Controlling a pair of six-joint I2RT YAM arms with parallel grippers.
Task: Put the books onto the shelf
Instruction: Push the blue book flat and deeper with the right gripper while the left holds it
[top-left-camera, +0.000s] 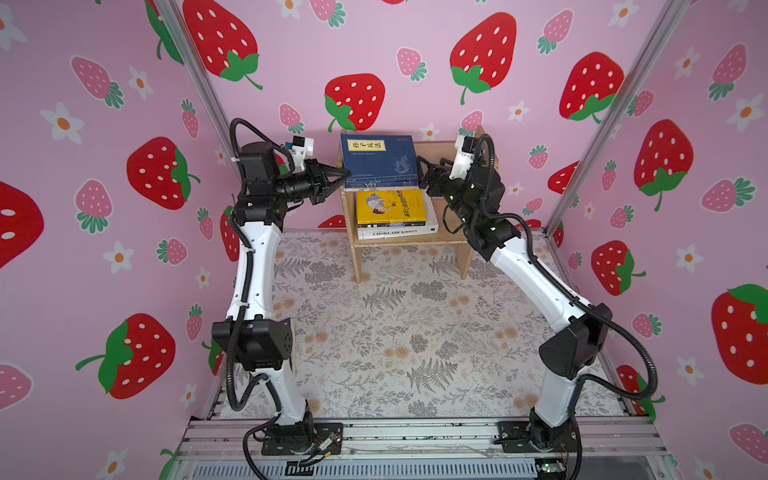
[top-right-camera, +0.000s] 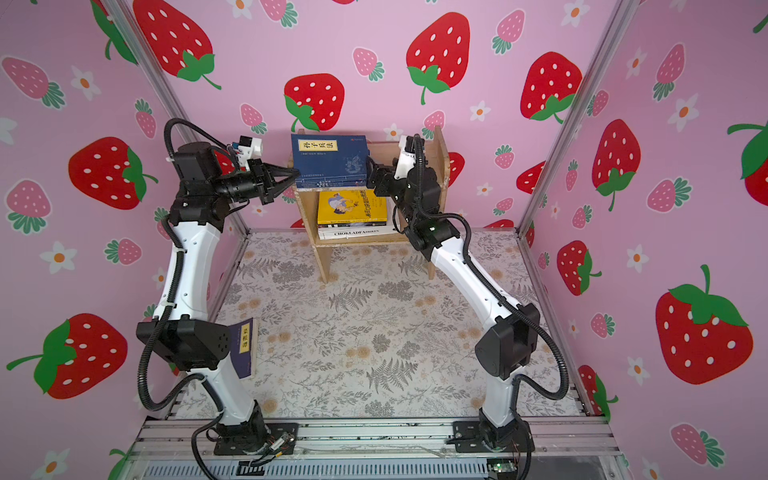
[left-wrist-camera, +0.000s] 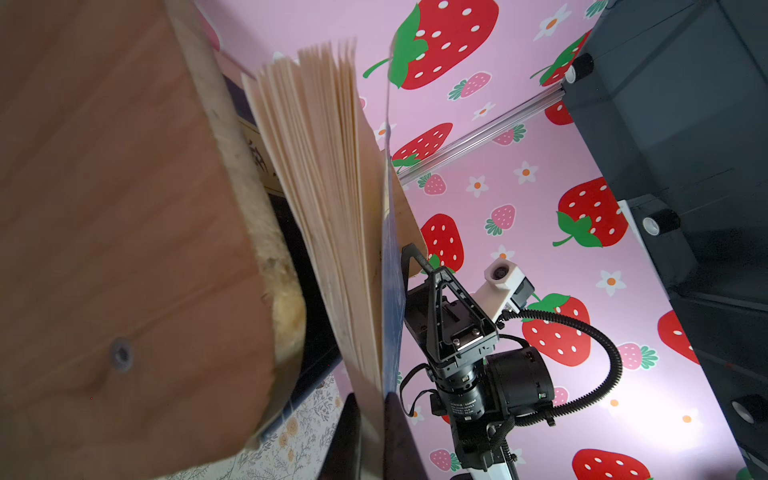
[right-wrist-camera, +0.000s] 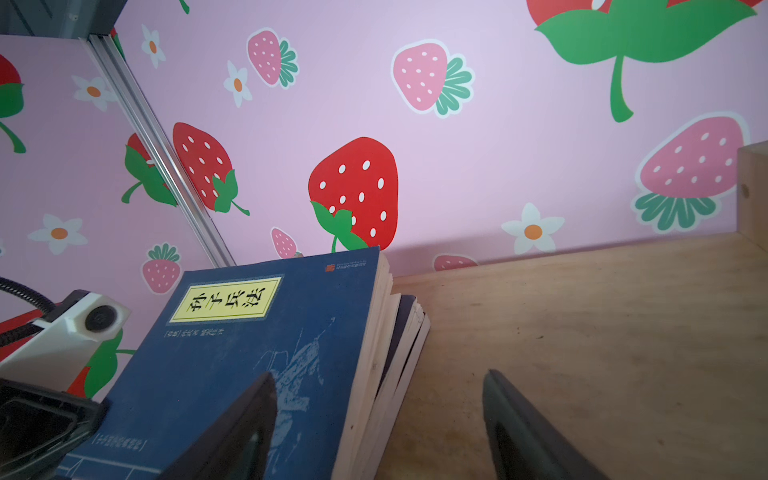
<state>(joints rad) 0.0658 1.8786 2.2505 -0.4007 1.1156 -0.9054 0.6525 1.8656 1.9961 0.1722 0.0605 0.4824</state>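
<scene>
The white-and-black left arm (top-left-camera: 253, 266) reaches forward, black left gripper (top-left-camera: 345, 172) pinched closed. The right arm (top-left-camera: 536, 270) mirrors it, right gripper (top-left-camera: 420, 171) spread.

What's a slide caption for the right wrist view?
Right gripper, jaws open, straddles the fore edge of the navy book atop the shelf.

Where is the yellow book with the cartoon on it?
In both top views the yellow book lies flat on the lower tier of the shelf, topping a small stack above the white Chokladfabriken book, beneath the navy books on the upper tier.
</scene>
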